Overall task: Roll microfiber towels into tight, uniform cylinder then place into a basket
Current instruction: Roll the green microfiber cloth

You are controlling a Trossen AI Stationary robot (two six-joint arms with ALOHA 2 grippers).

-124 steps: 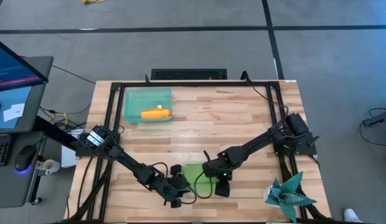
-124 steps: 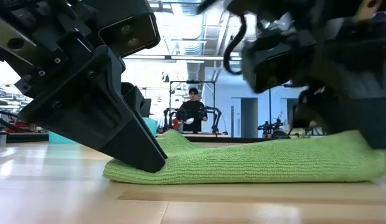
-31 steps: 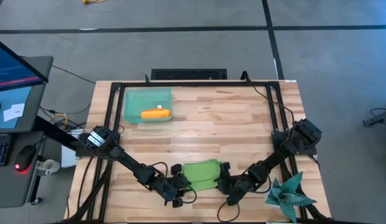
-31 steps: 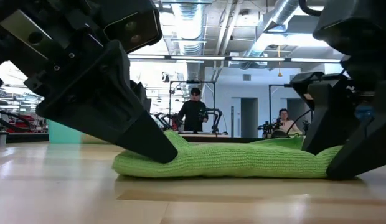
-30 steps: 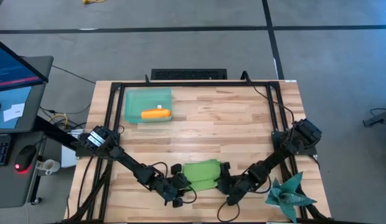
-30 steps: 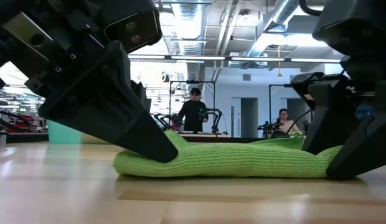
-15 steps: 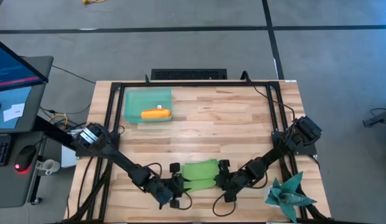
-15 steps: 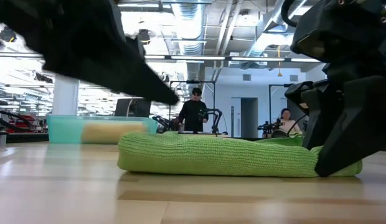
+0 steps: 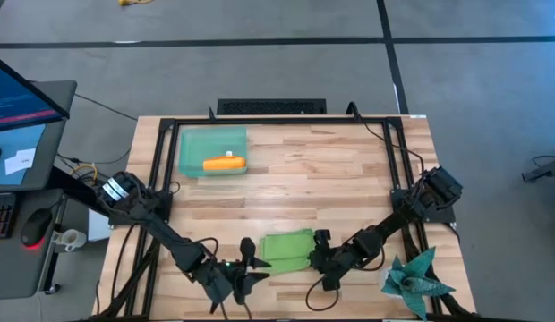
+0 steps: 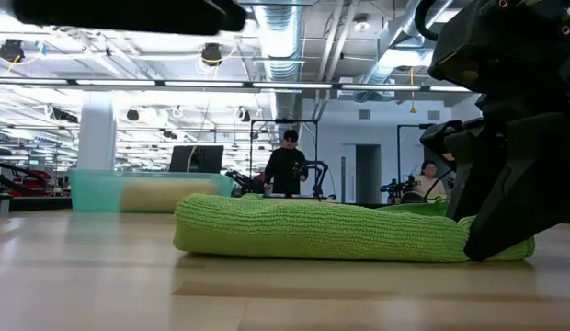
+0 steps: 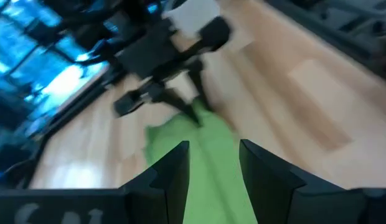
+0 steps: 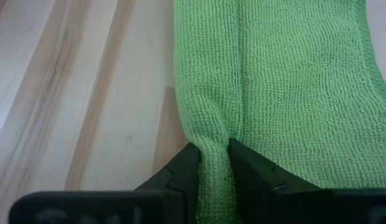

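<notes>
Now my left claw [image 9: 244,266] has let go of the green towel [image 9: 286,249] and lifted off it — a second ago it was down on the towel's left end, and in the low view that end now lies bare on the worktop [image 9: 349,170]. From the left wrist camera its fingers [image 11: 173,176] stand apart with nothing between them, looking down over the green cloth from just left of it. My right claw [image 9: 323,253] has done the opposite: it has closed in and is pinching the fold at the towel's right end, the cloth [image 12: 268,87] squeezed between its two fingers [image 12: 180,171] in the right wrist view.

So the green towel sits at the near middle of the worktop, folded into a flat thick band rather than a tight cylinder, held at one end only. I judge the roll is not finished — the left claw probably needs a fresh grip before I roll again.

Far left, the basket [image 9: 190,152] already holds the orange towel [image 9: 225,164], rolled.
</notes>
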